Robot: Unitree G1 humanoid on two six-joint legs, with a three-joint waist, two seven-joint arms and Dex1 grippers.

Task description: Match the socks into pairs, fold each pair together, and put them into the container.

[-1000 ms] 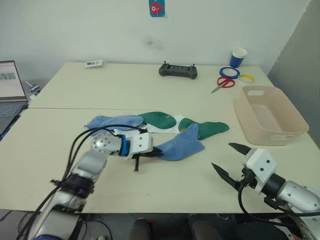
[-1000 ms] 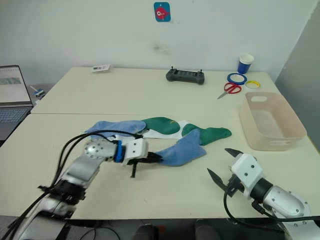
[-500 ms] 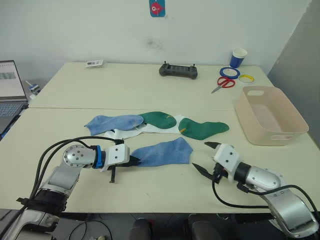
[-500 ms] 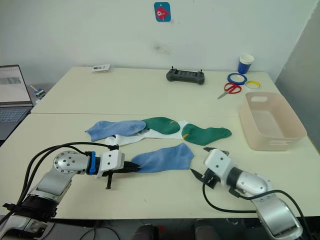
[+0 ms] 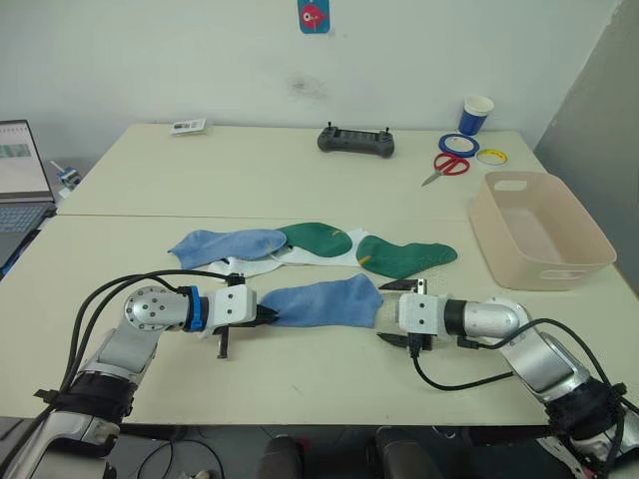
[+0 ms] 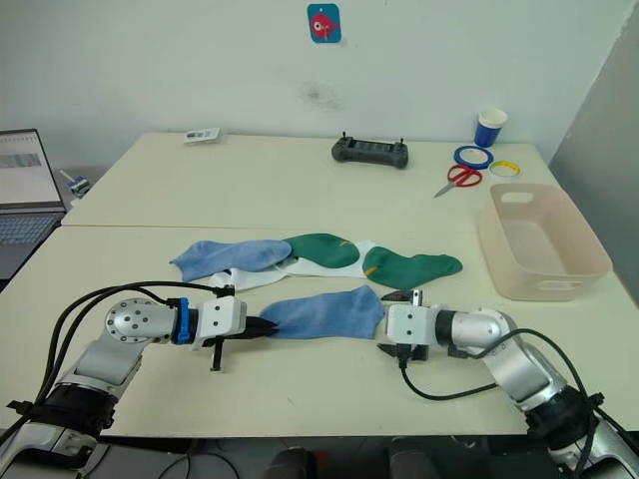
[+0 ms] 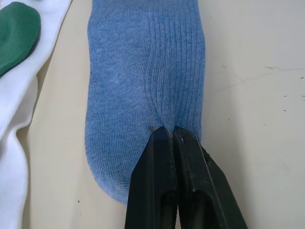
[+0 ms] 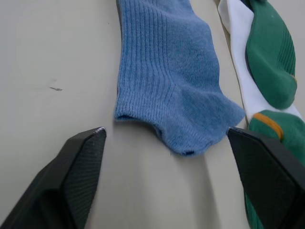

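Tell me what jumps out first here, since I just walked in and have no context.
A light blue sock lies flat near the table's front edge, the left gripper shut on one end and the right gripper open at the other. Behind it lies a jumble of socks, and the container sits at the right.

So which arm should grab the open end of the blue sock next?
The right one, probably. The right gripper has its jaws open and aimed at the cuff of the blue sock, while the left gripper is shut on the toe end.
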